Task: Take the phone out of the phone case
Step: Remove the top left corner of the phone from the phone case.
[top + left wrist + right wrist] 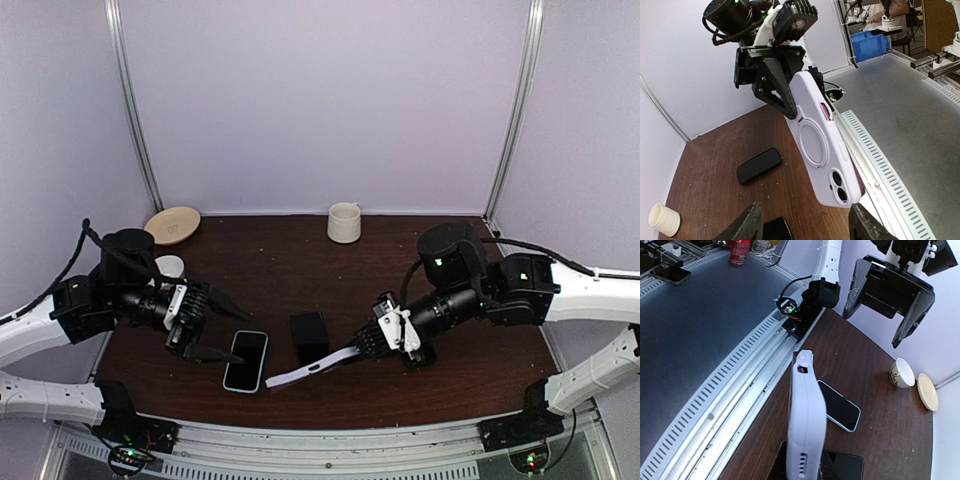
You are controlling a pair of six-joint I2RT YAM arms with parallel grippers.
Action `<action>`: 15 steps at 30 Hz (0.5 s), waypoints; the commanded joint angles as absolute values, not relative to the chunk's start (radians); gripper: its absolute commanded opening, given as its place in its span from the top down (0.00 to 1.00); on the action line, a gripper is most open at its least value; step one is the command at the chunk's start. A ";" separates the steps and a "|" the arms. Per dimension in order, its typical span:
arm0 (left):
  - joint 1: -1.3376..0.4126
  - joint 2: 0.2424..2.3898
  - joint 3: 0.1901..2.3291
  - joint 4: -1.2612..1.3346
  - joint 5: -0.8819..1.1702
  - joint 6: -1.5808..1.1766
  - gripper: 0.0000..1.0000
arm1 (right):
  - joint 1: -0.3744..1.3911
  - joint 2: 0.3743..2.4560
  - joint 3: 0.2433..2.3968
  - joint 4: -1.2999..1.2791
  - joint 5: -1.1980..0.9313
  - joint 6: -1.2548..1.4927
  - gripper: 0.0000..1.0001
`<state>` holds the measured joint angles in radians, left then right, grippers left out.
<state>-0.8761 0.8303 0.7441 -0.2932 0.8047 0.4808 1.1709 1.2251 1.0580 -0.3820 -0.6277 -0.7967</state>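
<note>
Phone case (pixel 818 146) back shows only from left wrist.

blocked: phone (pixel 246 361), black slab (pixel 310 338), case (pixel 312 367) | open: table (pixel 300 262) behind them, apparently

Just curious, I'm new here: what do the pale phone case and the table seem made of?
The phone case looks like matte silicone or soft plastic: pale, smooth, no glare. The table looks like dark brown wood or wood-look laminate, with visible grain and a slight sheen.
</note>
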 commanded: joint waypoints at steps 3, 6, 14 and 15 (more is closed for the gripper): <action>-0.871 0.814 0.735 -0.240 0.762 0.491 0.41 | 1.167 1.141 0.999 -0.108 -0.336 -0.674 1.00; -0.871 0.801 0.734 -0.226 0.724 0.480 0.44 | 1.167 1.121 0.960 -0.007 -0.174 -0.578 1.00; -0.841 0.800 0.739 -0.208 0.673 0.472 0.48 | 1.167 1.071 0.868 0.229 0.125 -0.339 1.00; -0.838 0.798 0.738 -0.208 0.671 0.472 0.49 | 1.166 1.068 0.851 0.264 0.176 -0.318 1.00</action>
<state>-0.8551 0.8062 0.7441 -0.2604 0.7044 0.4778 1.1709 1.1202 0.8917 -0.0017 -0.0517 -0.4736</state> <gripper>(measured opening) 0.518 0.086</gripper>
